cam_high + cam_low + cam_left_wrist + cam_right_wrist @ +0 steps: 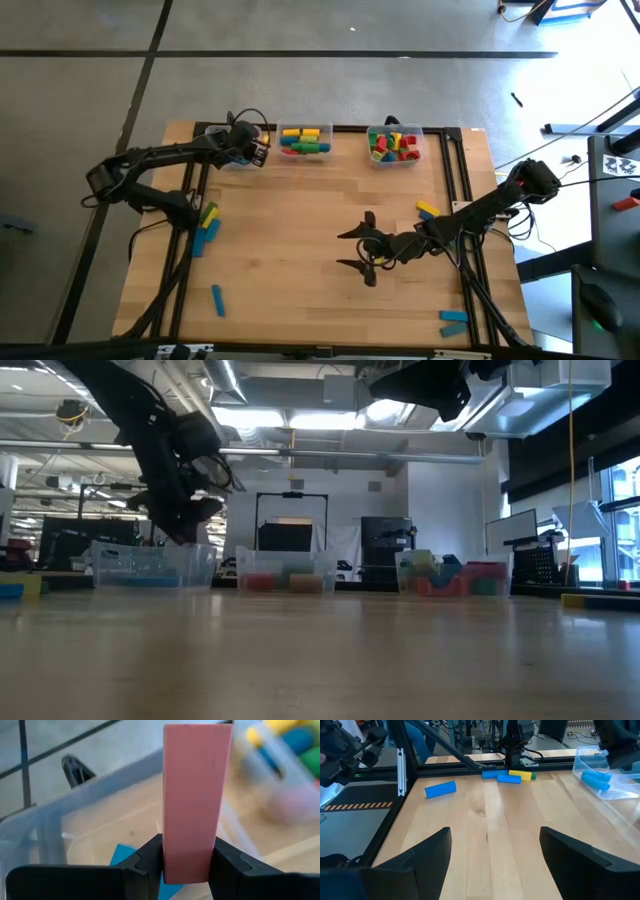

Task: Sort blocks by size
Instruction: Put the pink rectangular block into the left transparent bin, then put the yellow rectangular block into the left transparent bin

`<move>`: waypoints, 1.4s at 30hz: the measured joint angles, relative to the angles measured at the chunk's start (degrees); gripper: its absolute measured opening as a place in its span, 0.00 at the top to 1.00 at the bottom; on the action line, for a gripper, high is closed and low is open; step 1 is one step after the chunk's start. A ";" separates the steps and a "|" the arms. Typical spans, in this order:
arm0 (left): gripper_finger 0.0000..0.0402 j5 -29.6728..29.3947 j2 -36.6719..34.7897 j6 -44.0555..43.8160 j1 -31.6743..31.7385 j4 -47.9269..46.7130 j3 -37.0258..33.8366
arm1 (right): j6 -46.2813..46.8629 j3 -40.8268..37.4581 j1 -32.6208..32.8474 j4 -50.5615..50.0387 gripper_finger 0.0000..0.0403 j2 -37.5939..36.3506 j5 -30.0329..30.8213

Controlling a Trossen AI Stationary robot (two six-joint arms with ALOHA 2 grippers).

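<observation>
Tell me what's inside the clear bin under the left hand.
In the left wrist view, the left hand holds a long red block upright over the clear bin. A blue block lies on its floor. The red block and fingers cover whatever else is in there.

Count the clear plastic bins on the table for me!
3 clear plastic bins in a row along the wooden table's far edge: one below the left gripper, one in the middle, one on the right.
</observation>
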 joint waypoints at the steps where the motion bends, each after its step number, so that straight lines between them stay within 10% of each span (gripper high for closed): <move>1: 0.70 0.04 0.43 -0.02 -0.02 -0.54 0.00 | 0.00 0.00 0.00 0.02 0.26 0.00 0.00; 23: 0.58 0.10 -5.31 4.04 -3.00 -3.21 0.01 | 1.74 0.00 0.03 -1.77 0.26 0.02 -1.24; 42: 0.59 0.07 -20.23 2.04 -29.75 1.32 0.02 | 1.90 0.00 0.00 -2.08 0.26 0.02 -1.37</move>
